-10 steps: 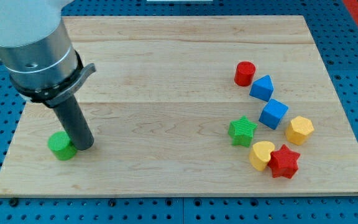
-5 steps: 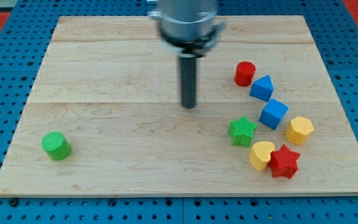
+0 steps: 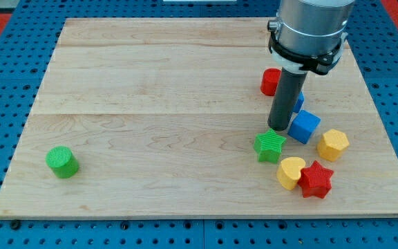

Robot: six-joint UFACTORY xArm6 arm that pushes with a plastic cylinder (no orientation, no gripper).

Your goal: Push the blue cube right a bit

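The blue cube (image 3: 305,126) sits on the wooden board (image 3: 150,104) toward the view's right. My tip (image 3: 279,128) rests on the board just left of the blue cube, touching or nearly touching its left side. The rod rises from there and hides most of a second blue block (image 3: 298,100) behind it. A green star (image 3: 269,145) lies just below my tip.
A red cylinder (image 3: 270,81) stands above the rod, partly hidden. A yellow hexagon (image 3: 333,144) sits right of the blue cube. A yellow heart (image 3: 291,172) and a red star (image 3: 316,179) lie lower right. A green cylinder (image 3: 62,162) sits far left.
My tip has swept from the green cylinder at the lower left across the board's middle to the blue cube's left side. The green cylinder shifted slightly. The other blocks stand as before.
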